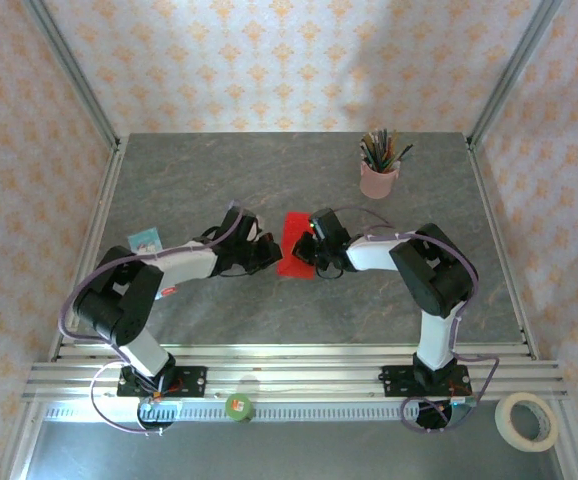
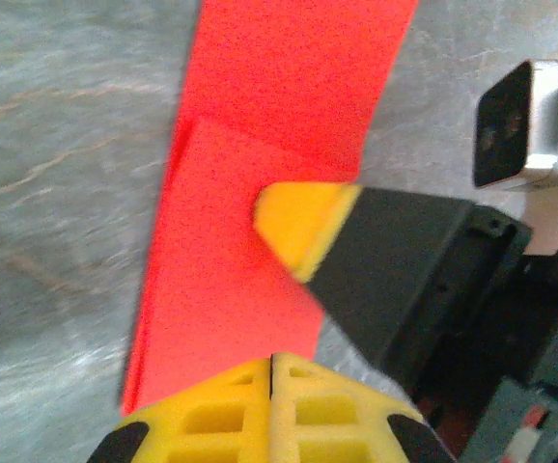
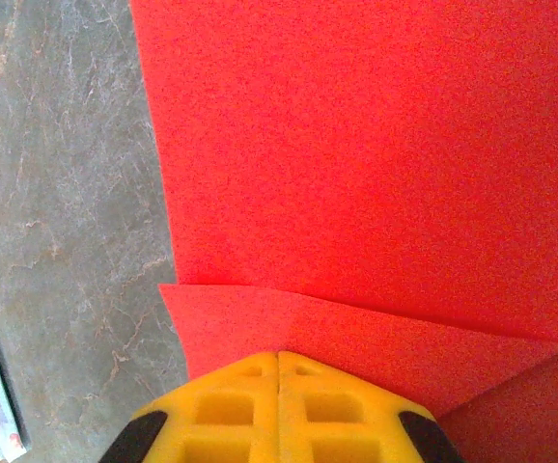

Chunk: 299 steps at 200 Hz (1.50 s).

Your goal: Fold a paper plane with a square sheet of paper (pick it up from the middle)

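Grey table (image 1: 219, 170): red paper (image 1: 294, 256), pencil cup (image 1: 379, 180), maybe card (image 1: 146, 239).

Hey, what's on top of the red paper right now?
The right gripper, shut, rests on the red paper. A folded flap of the same sheet lies over it. The paper beneath the gripper's fingertips is covered.

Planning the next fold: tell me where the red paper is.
Top view: the red paper lies at the centre of the table between the left gripper and right gripper, down-left of the pink cup.
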{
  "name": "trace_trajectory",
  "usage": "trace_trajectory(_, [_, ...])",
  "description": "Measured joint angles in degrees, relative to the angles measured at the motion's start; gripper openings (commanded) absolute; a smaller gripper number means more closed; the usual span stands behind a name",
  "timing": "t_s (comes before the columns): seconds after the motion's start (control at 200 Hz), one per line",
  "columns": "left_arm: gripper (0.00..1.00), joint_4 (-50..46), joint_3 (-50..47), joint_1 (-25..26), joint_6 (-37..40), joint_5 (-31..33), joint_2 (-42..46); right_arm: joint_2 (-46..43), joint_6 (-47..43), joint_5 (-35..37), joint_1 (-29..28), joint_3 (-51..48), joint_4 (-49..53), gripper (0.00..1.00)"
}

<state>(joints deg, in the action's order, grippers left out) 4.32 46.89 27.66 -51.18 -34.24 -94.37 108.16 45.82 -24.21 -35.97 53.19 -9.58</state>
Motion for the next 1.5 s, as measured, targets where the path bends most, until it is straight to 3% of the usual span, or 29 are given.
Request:
trace_trajectory(0.305, [0.0, -0.7, 1.8, 1.0, 0.0, 1.3, -6.9, -0.2, 0.0, -0.1, 0.0, -0.2, -0.8, 0.0])
trace_trajectory(0.851, [0.0, -0.6, 0.7, 1.0, 0.2, 4.2, -7.1, -2.4, -8.1, -1.8, 0.3, 3.8, 8.3, 0.0])
trace_trajectory(1.166, [0.0, -0.6, 0.7, 1.0, 0.2, 4.2, -7.1, -3.3, -8.2, -4.9, -1.8, 3.3, 8.1, 0.0])
trace_trajectory(1.496, [0.0, -0.6, 0.6, 1.0, 0.7, 4.3, -7.1, -1.0, -6.7, -4.1, -0.2, 2.8, 7.0, 0.0])
